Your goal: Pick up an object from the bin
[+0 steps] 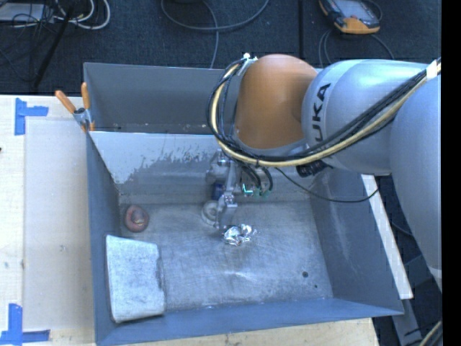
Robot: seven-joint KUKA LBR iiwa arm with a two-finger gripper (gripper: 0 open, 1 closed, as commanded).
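We list: arm in from the right, wrist turned down over the middle of the bin (pixel 310 254); jaws just beside a crumpled silver foil scrap (pixel 238 234), whether apart or together we cannot tell.

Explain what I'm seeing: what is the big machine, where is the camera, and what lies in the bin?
The grey machine with the orange cover is a robot arm, reaching in from the right. One camera looks down on the grey metal bin from above, slightly sideways. At the arm's tip its pincer hangs low near the bin's middle. Right beside it lies a shiny crumpled scrap. Further left sit a small brown round thing and a pale grey pad. Whether the pincer grips anything cannot be made out.
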